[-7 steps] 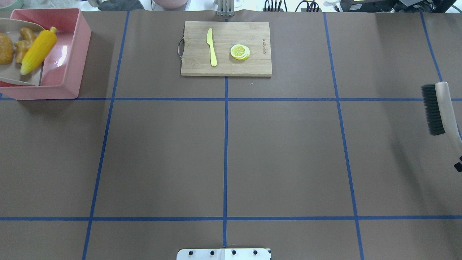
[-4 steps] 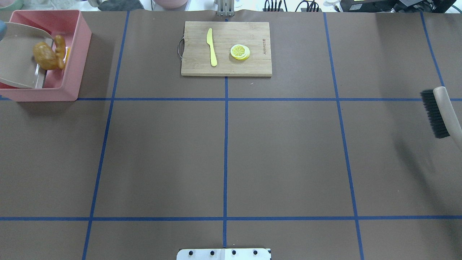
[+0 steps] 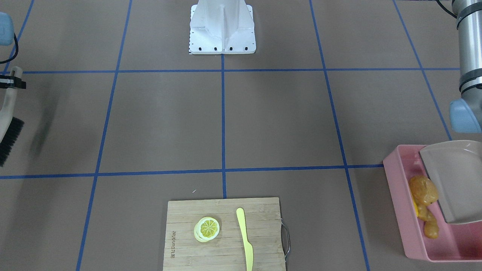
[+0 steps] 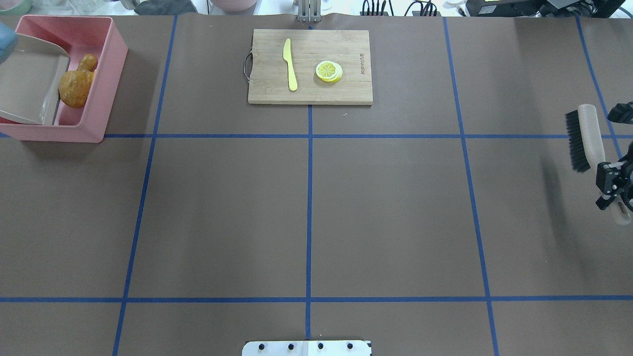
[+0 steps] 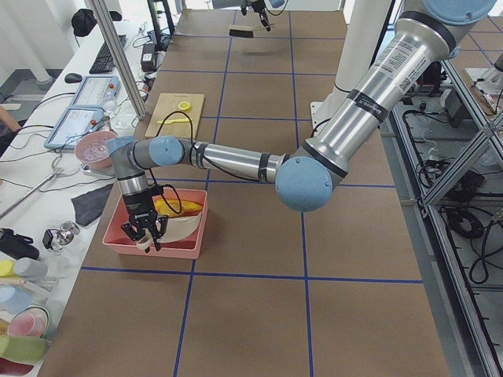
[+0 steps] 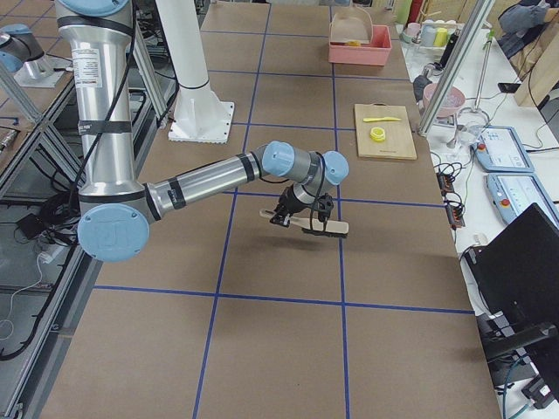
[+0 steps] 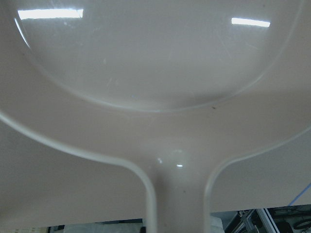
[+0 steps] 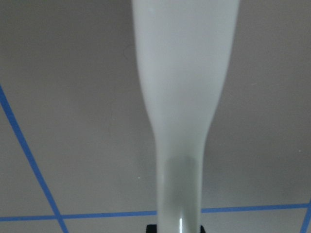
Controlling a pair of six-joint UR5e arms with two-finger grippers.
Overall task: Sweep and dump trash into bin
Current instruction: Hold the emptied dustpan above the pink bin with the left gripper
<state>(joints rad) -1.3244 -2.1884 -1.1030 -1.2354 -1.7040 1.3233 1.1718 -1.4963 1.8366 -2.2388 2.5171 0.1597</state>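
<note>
- Clamping the handle of the brush (image 4: 583,138), the right gripper (image 4: 612,185) has both fingers pressed on it, and the handle's end pokes out past them on the robot's side.
- The brush hangs near the right edge of the table (image 4: 222,212), bristles turned toward the middle, with its shadow on the brown surface beside it.
- The left gripper (image 5: 142,233) shows only from the side, at the handle of the dustpan (image 4: 27,84). Whether its fingers are pressed on that handle I cannot tell; its wrist camera shows only the pan's inner face and handle.
- The dustpan is tilted over the left part of the bin (image 4: 54,132), its lip inside the walls.
- The trash lies in the strip between the pan's lip and the bin's right wall. The potato lump (image 4: 75,89) is nearer the robot, and the ginger root (image 4: 88,62) touches it on the far side.
- The corn cob (image 5: 174,207) lies in the bin too, mostly hidden below the potato and ginger.
- The bin stands at the far left corner of the table.
- A cutting board (image 4: 346,89) lies at the far edge, centred, carrying a plastic knife (image 4: 289,64) and a lemon slice (image 4: 328,70), well apart from both arms.
- Between the bin and the brush, the taped squares nearer the robot are open surface.
</note>
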